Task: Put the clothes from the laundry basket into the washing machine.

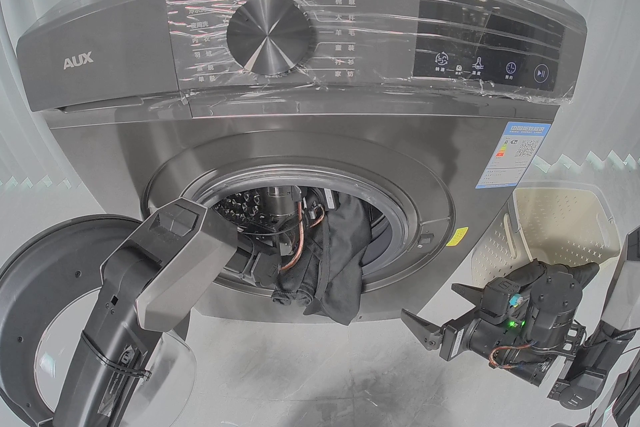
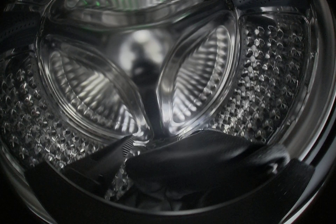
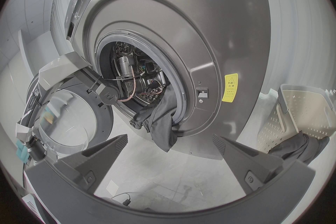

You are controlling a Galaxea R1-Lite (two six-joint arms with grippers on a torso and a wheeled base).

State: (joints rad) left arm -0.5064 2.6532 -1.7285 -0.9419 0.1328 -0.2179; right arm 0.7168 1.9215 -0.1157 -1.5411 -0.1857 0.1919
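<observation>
Loading looks half done: a dark garment droops over the door rim of the washing machine. The left claw gapes inside, cloth lying against it. The right claw gapes empty near the basket. Next, the cloth probably needs shoving fully in.

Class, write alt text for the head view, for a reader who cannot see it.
The robot's left arm extends into an open front-loading washing machine, where a dark garment hangs half out over the drum's rim. Its right gripper, open, hangs low near a pale laundry basket on the right.
</observation>
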